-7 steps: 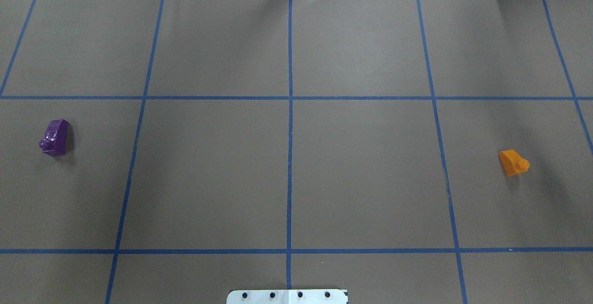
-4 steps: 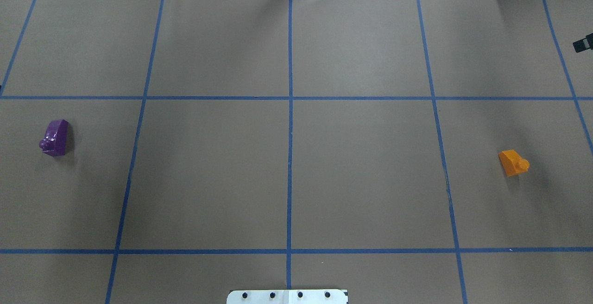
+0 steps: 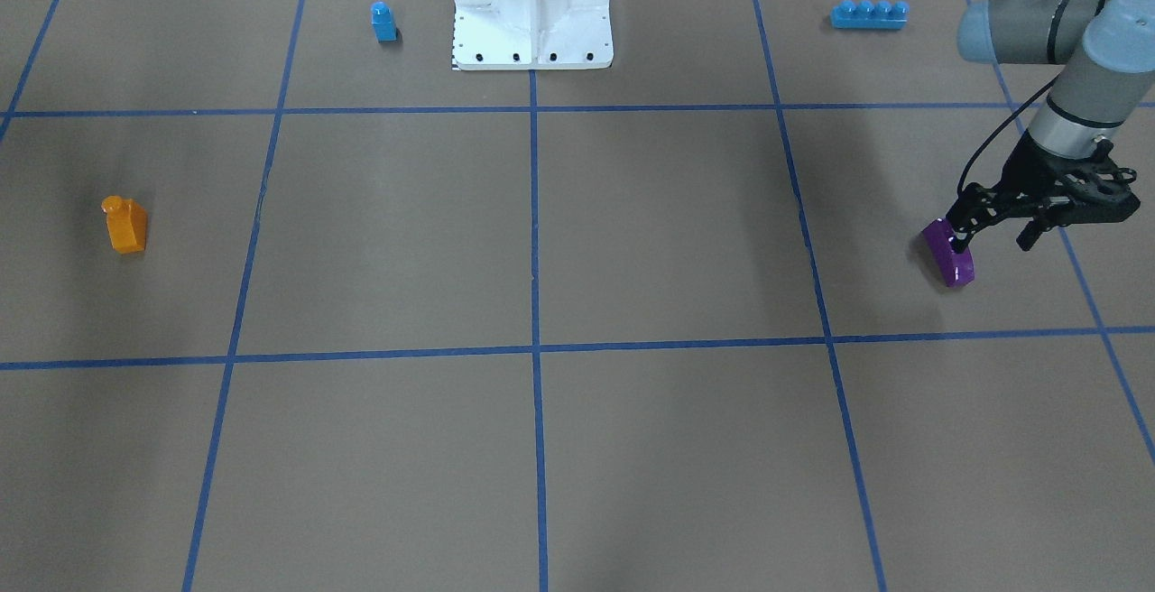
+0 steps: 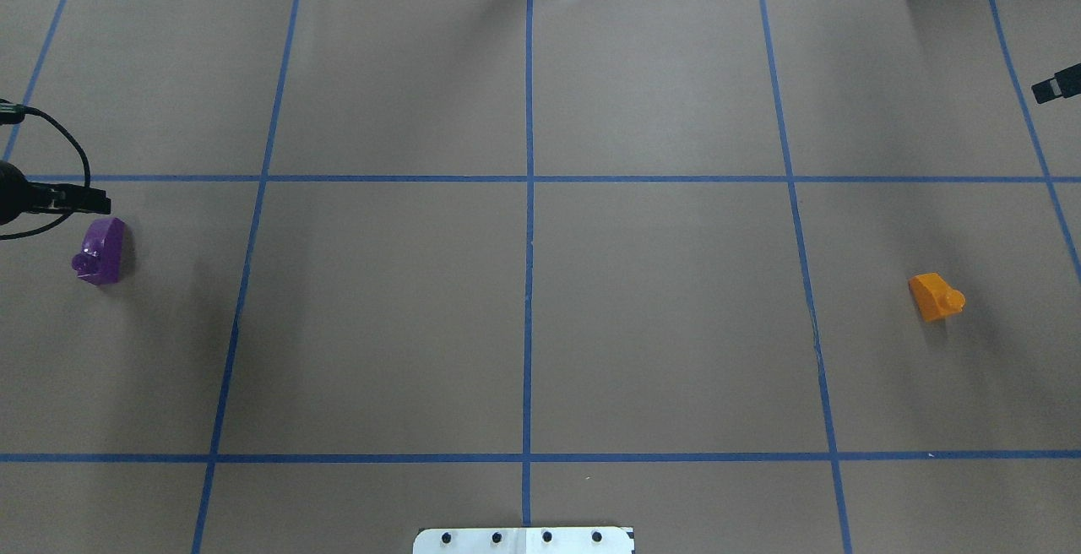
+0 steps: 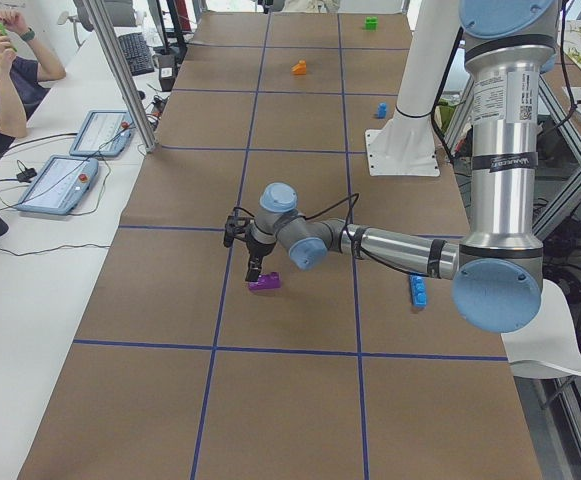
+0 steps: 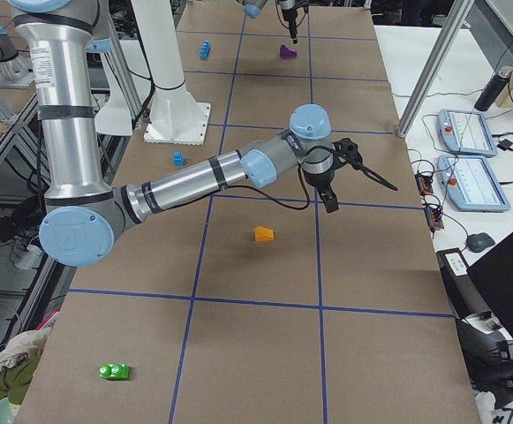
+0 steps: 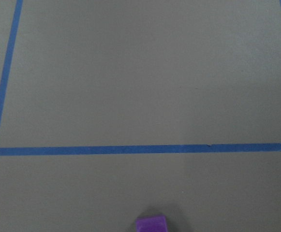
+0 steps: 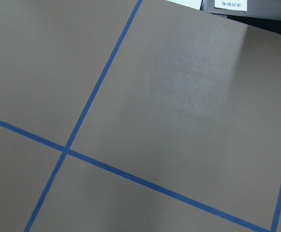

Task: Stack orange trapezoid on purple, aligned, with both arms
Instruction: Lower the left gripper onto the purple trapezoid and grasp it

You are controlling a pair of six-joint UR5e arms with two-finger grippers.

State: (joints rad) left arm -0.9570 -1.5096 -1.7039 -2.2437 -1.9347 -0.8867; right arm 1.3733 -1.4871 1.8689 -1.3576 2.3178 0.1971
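Showing overhead, the right gripper (image 4: 1056, 84) is mostly cut off.

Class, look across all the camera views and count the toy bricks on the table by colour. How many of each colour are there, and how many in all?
orange brick: 1
purple brick: 1
blue: 2, the single-stud blue brick and the four-stud blue brick
green brick: 1
Total: 5

Open mat (image 4: 528, 317) (purple (image 4: 101, 250) to orange (image 4: 935, 297))
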